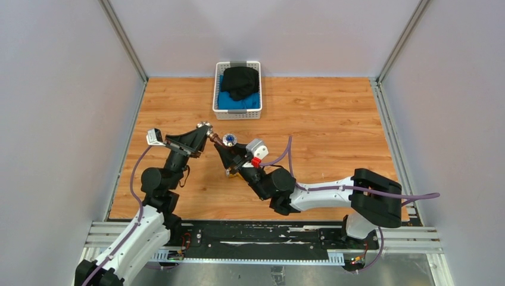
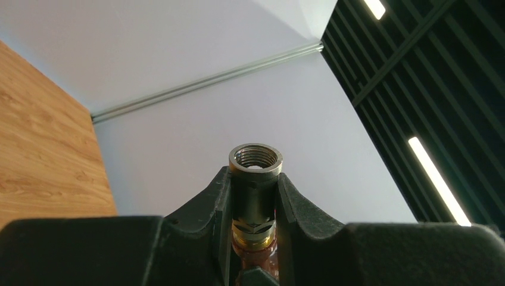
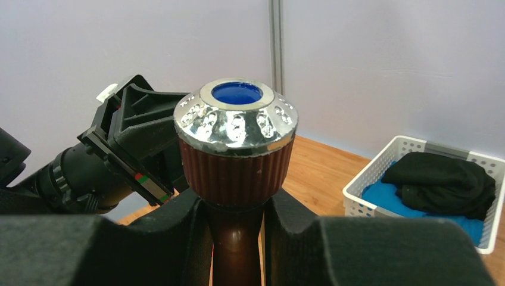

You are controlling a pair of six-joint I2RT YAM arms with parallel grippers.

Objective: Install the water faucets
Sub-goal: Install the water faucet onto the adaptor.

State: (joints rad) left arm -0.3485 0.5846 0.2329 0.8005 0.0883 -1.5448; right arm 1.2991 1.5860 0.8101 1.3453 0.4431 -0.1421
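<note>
Where pale walls enclose one wooden table with one white basket, my two claws hold one reddish-brown faucet in front of that basket: left claw clamps its silvery end, right claw its stem

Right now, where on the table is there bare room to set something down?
Bare: the table's right half, between basket and right arm; the far-left corner beside the basket. Crowded: centre-left, around the held faucet.

No readable text, labels or numbers anywhere
</note>
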